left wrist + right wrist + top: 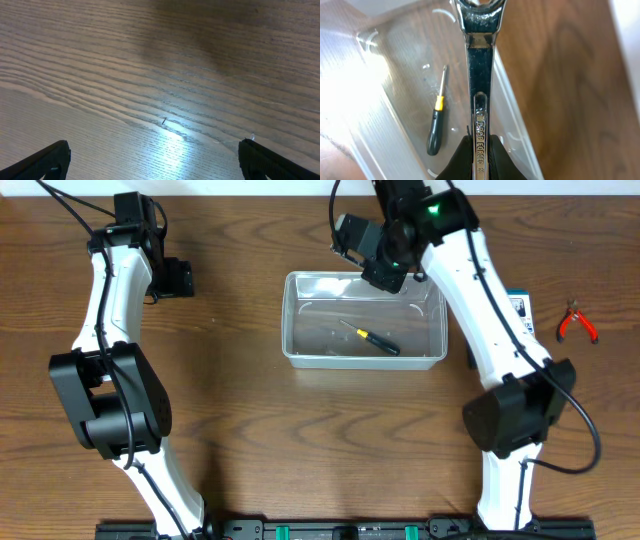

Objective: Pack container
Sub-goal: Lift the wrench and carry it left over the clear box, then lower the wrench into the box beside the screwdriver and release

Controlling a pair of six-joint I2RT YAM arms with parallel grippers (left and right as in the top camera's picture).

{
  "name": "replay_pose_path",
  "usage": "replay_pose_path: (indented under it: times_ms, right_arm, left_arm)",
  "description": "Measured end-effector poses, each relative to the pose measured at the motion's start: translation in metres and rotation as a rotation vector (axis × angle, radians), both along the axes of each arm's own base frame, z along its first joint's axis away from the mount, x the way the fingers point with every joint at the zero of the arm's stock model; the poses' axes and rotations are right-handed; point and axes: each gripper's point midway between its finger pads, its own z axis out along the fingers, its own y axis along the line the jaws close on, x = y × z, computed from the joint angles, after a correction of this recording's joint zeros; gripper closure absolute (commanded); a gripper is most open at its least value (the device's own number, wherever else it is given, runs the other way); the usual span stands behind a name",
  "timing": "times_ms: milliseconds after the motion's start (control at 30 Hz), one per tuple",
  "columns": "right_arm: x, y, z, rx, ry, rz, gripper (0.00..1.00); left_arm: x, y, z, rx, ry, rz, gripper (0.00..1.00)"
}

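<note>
Wooden table; wrench over container

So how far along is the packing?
Done: a screwdriver lies in the container. In hand: the right hand grips a wrench over the container's edge, not yet released. Left: the red pliers sit on the table outside it; the left hand is open and empty.

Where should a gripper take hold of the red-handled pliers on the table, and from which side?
Probably from straight above, closing across the pliers near the pivot, where the two red handles run closest. They lie flat on the table and splay wider toward their ends.
</note>
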Motion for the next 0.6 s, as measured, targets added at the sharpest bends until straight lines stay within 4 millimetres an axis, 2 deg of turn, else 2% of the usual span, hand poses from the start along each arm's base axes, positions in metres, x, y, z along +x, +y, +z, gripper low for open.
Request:
replay_pose_path:
  times_ms: [267,600]
  right_arm:
    - [-0.005,-0.001,-0.043,-0.041,0.118,0.002,0.99]
    - [-0.022,0.002,-0.065,-0.038,0.236,0.017,0.99]
  left_arm:
    - [0.000,0.000,0.000,0.000,0.000,0.000,0.02]
    - [0.000,0.000,0.000,0.000,0.000,0.000,0.01]
